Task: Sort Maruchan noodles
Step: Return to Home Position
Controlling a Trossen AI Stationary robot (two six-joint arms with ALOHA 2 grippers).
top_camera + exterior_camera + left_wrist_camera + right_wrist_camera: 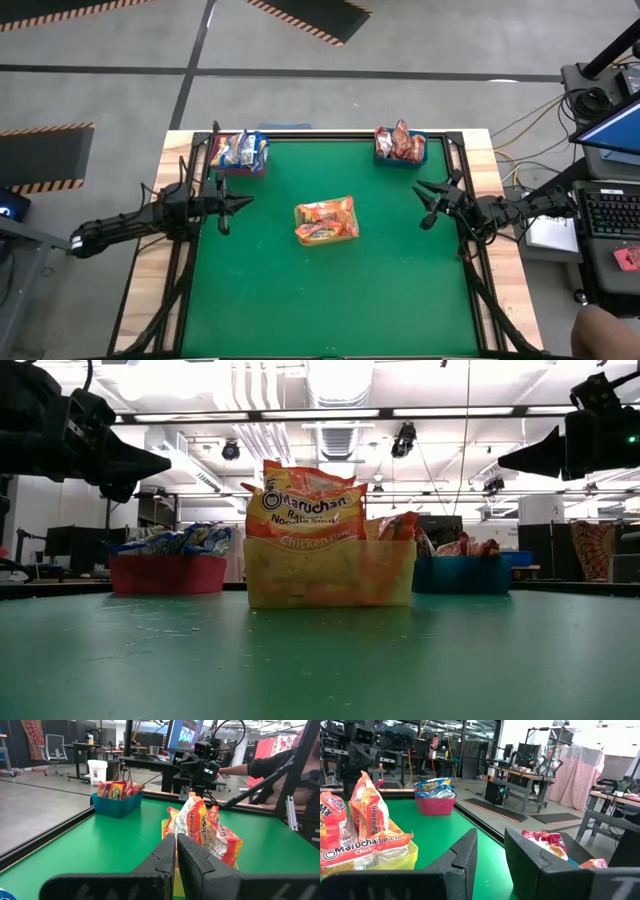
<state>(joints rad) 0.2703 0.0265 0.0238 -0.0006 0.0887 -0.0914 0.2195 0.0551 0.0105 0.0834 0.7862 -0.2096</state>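
High view gives us the green table mat (330,300) with three bins on it. The orange crinkly Maruchan ramen packets (325,217) stand bunched in the translucent yellow plastic bin (330,585) at mid-table. At the far left corner we see the blue-and-silver ramen packets (240,148) piled in the red plastic bin (167,573). At the far right corner the red ramen packets (402,142) fill the blue plastic bin (460,573). No packet lies loose on the mat.

We find the left gripper (245,202) hovering near the left edge of the mat, well apart from the yellow bin and pointing toward it. In its wrist view its dark fingers (167,852) are pressed nearly together, with nothing between them. The right gripper (425,203) hangs near the right edge, facing inward. Its fingers (467,852) are parted, with green mat showing through the gap, and it carries nothing.
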